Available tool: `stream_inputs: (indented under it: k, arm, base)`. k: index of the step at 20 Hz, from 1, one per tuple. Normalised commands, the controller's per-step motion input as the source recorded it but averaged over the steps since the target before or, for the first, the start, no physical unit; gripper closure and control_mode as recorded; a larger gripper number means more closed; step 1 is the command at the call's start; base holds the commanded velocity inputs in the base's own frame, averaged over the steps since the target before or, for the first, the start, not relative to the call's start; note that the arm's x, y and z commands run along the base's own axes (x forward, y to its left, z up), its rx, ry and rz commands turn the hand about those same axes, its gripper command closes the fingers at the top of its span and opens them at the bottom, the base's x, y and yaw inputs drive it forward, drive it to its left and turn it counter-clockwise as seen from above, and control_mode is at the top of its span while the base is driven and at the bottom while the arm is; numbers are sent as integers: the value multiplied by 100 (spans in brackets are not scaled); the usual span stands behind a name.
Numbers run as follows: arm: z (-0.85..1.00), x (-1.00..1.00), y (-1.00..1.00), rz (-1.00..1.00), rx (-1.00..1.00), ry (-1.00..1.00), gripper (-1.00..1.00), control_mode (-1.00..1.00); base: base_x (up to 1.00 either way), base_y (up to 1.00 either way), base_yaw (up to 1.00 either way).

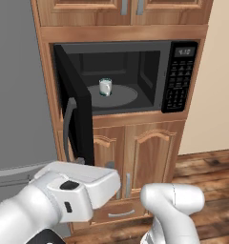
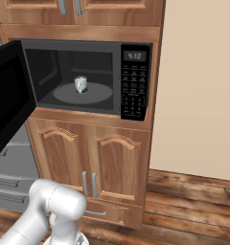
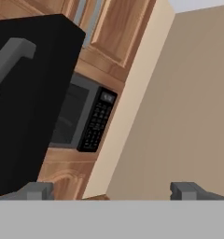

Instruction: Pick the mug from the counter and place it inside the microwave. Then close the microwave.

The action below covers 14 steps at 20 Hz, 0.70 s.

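Mug (image 1: 105,86) upright on turntable (image 1: 123,96) inside microwave (image 1: 150,76). Door (image 1: 76,109) swung wide open, handle (image 3: 11,58) facing outward. Tool (image 3: 113,190) spread fully apart, holding nothing, near door.

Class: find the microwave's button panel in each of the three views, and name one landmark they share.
Left base view: button panel upper right, right of the mug.
Right base view: centre, upper half.
Hand view: left of centre, tilted.
Shared landmark: the open microwave door.
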Motion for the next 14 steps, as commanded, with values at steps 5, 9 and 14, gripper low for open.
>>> stream_inputs:
  k: [5,9,14]
  arm:
    - [-14,29,30,0,-1,0,-100,-100]
    - [-17,29,24,-1,-1,0,-100,-100]
    - [-19,22,17,-3,-2,0,-100,-100]
  base:
    - [0,0,0]
    - [0,0,0]
    - [0,0,0]
